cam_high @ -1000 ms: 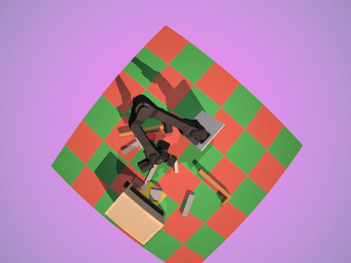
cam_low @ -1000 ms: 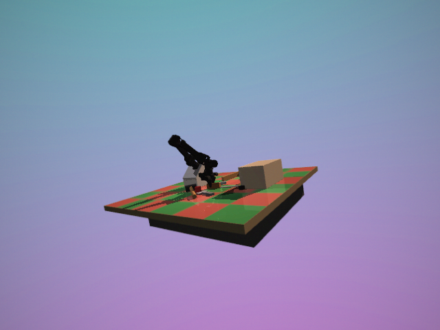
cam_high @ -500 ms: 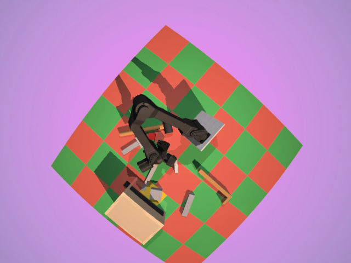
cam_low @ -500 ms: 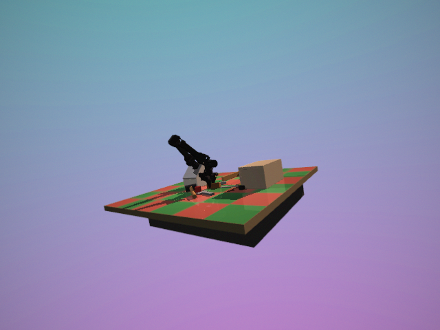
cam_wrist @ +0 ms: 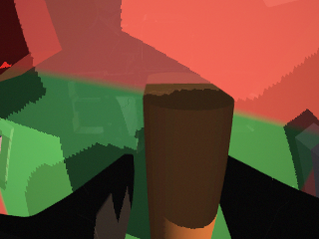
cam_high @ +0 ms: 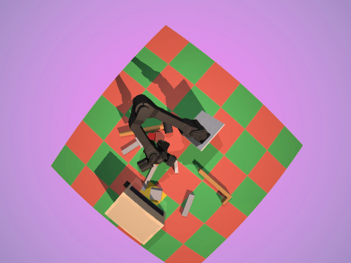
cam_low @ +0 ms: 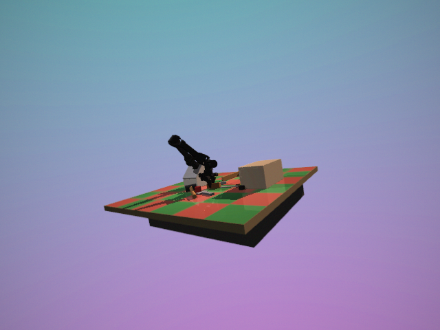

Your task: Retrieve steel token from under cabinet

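One orange-brown handle (cam_low: 214, 185) (cam_wrist: 186, 164) sits between the fingers of the released pincer (cam_high: 156, 162) (cam_low: 211, 183) (cam_wrist: 173, 162), a gap showing at one side. Near the cabinet (cam_high: 134, 217) (cam_low: 252, 177), a grey piece (cam_high: 156, 194) overlaps the yellow area (cam_high: 163, 195).

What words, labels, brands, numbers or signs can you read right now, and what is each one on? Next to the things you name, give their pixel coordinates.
None that I can read.
Cabinet (cam_high: 134, 217) (cam_low: 251, 178): no lettering shows on the sides in view.
Orange-brown handle (cam_wrist: 186, 164) between the fingers: no lettering shows.
Arm (cam_high: 170, 119) (cam_low: 192, 155): no readable mark; too small and dark to rule out a tiny one.
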### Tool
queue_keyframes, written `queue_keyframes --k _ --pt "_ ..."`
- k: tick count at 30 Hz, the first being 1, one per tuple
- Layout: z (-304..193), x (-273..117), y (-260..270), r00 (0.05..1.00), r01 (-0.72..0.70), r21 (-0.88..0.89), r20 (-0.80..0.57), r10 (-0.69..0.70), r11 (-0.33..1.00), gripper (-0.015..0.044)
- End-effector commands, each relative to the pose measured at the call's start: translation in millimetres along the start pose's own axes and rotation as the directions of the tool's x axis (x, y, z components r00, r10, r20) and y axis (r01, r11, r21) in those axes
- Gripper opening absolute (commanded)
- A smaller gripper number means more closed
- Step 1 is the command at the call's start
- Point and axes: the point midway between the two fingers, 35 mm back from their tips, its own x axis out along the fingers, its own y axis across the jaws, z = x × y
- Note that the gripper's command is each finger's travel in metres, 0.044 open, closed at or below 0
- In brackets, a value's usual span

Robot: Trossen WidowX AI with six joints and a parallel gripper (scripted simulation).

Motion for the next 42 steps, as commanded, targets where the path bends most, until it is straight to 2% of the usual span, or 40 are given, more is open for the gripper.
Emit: queue_keyframes --k 1,7,11,42 --pt "-0.2 -0.3 0.2 1.000 0.000 0.002 0.000 0.000 1.000 0.0138" --pt "-0.2 -0.3 0.2 1.000 0.000 0.002 0.000 0.000 1.000 0.0098" --pt "-0.2 -0.3 0.2 1.000 0.000 0.002 0.000 0.000 1.000 0.0000" --pt "-32.7 -0.2 -2.8 1.000 0.005 0.008 -0.001 -0.005 1.000 0.0000"
